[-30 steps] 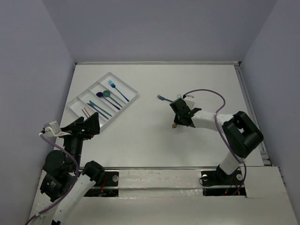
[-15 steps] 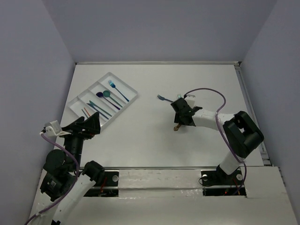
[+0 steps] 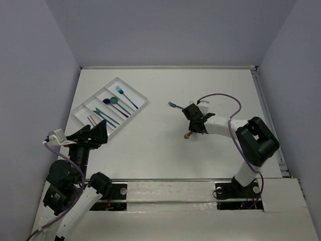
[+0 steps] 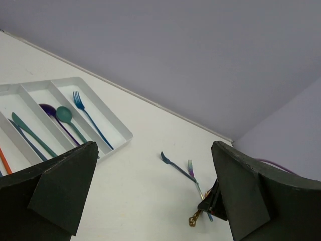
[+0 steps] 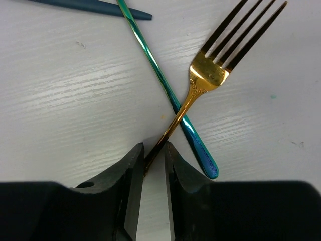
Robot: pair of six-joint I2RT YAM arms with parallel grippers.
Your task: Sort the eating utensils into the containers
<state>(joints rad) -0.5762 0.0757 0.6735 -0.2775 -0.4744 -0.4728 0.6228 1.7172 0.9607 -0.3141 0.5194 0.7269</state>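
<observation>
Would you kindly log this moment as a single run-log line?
right gripper: shut on gold fork handle | fork lies across teal utensil on table | left gripper: open, idle | cutlery tray: several utensils

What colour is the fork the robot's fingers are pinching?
Shiny gold. The ornate gold metal fork shows best in the right wrist view, its handle between the right gripper's fingers.

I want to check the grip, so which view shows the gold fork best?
The right wrist view: the gold fork fills the frame, handle between the right gripper jaws, crossing a teal utensil. The top view shows only its protruding end; the left wrist view a small distant glimpse.
</observation>
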